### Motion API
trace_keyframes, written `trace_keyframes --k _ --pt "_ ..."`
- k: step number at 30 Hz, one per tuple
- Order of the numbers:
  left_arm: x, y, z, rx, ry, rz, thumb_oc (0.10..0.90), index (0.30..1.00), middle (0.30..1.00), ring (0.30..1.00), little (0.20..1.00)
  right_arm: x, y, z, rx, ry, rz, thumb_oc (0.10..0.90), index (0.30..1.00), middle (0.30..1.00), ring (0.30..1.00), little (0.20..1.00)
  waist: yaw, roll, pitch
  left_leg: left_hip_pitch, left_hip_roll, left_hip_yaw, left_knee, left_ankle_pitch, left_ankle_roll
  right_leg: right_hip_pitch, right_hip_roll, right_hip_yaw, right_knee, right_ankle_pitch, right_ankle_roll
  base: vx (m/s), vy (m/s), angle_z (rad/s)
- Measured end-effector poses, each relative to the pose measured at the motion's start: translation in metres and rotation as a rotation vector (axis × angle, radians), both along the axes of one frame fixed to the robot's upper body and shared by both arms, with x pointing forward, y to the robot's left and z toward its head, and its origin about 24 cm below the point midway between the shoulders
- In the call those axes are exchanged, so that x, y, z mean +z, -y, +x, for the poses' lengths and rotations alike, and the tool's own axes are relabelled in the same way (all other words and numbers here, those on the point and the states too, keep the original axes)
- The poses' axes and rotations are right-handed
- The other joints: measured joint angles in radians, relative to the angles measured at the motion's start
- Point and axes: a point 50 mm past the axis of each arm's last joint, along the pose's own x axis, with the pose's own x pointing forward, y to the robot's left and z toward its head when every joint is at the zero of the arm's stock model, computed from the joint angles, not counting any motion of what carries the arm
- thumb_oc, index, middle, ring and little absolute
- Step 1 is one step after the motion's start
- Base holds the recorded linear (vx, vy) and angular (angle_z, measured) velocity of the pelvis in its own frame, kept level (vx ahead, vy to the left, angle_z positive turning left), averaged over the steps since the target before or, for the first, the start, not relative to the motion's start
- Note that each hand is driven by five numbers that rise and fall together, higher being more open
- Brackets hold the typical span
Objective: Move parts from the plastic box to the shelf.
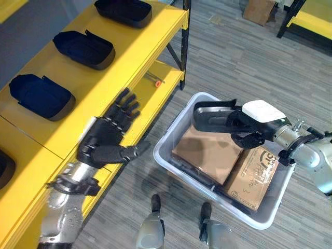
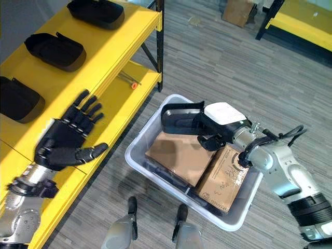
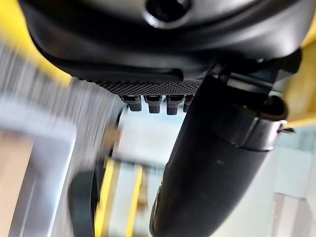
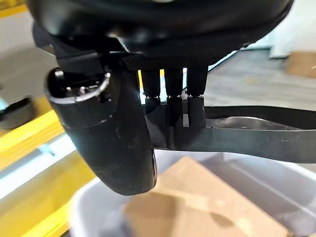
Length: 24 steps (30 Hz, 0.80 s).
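Observation:
A black tray-shaped part hangs above the clear plastic box, pinched by my right hand; the right wrist view shows the fingers curled over the part's rim. Inside the box lie two cardboard boxes on dark parts. My left hand hovers flat and open over the front edge of the yellow shelf, holding nothing. Four black parts sit in a row on the shelf.
A lower yellow shelf level carries a small orange-tipped tool. A cardboard box and another yellow rack stand on the floor at the far right.

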Motion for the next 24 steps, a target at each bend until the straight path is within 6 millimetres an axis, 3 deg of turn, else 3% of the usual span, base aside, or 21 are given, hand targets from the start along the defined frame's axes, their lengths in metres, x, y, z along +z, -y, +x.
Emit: trace_keyframes --k 4,5,7,10,15,16,20,24 --pt "0.02 -0.004 -0.003 0.228 0.166 0.313 0.9 1.0 1.0 1.0 1.0 -0.007 -0.002 -0.004 0.027 -0.194 0.052 0.4 0.3 0.3 0.3 0.3 -0.001 -0.059 -0.061 0.031 0.0 0.016 -0.021 0.001 -0.001 0.046 0.006 0.0 -0.064 0.02 0.002 0.01 0.001 -0.04" --pt "0.029 -0.006 -0.002 0.307 0.245 0.462 0.9 1.0 1.0 1.0 1.0 -0.009 -0.001 -0.004 0.024 -0.256 0.082 0.4 0.3 0.3 0.3 0.3 -0.004 -0.076 -0.08 0.04 -0.001 0.025 -0.031 0.002 -0.002 0.062 0.008 0.001 -0.098 0.037 0.006 0.01 -0.001 -0.17" --pt "0.038 -0.007 -0.001 0.379 0.336 0.598 0.9 1.0 1.0 1.0 1.0 -0.013 -0.002 -0.004 0.027 -0.32 0.115 0.4 0.3 0.3 0.3 0.3 -0.014 -0.09 -0.1 0.044 -0.004 0.039 -0.033 0.002 -0.002 0.068 0.007 0.008 -0.119 0.054 0.009 0.0 0.001 -0.18" --pt "0.039 0.003 0.002 0.391 0.41 0.642 0.9 1.0 1.0 1.0 1.0 -0.022 -0.004 -0.004 0.027 -0.402 0.108 0.4 0.3 0.3 0.3 0.3 -0.033 -0.092 -0.122 0.056 -0.005 0.047 -0.042 0.004 -0.004 0.072 0.006 0.013 -0.119 0.059 0.011 0.0 0.01 -0.08" --pt "0.028 0.027 0.004 0.262 0.465 0.758 0.9 1.0 1.0 1.0 1.0 -0.034 -0.009 -0.007 0.05 -0.475 0.076 0.4 0.3 0.3 0.3 0.3 -0.051 -0.09 -0.133 0.072 -0.003 0.053 -0.047 0.011 -0.006 0.081 0.008 0.019 -0.119 0.065 0.01 -0.01 0.014 -0.05" --pt "0.025 0.036 0.005 0.184 0.472 0.82 0.9 1.0 1.0 1.0 1.0 -0.033 -0.01 -0.005 0.051 -0.472 0.071 0.4 0.3 0.3 0.3 0.3 -0.054 -0.09 -0.134 0.074 -0.001 0.06 -0.047 0.013 -0.006 0.08 0.009 0.027 -0.119 0.069 0.011 0.0 0.012 -0.12" --pt "0.025 0.041 0.008 0.093 0.444 0.874 0.9 1.0 1.0 1.0 1.0 -0.029 -0.017 0.0 0.069 -0.46 0.026 0.4 0.3 0.3 0.3 0.3 -0.074 -0.086 -0.136 0.085 -0.002 0.074 -0.047 0.014 -0.005 0.083 0.008 0.041 -0.119 0.075 0.01 0.0 0.045 -0.11" --pt "0.029 0.06 0.01 -0.165 0.402 0.965 0.9 1.0 1.0 1.0 1.0 -0.019 -0.025 0.009 0.093 -0.422 -0.02 0.4 0.3 0.3 0.3 0.3 -0.074 -0.062 -0.15 0.087 -0.005 0.079 -0.047 0.014 -0.004 0.082 0.004 0.044 -0.119 0.078 0.011 0.0 0.004 -0.02"
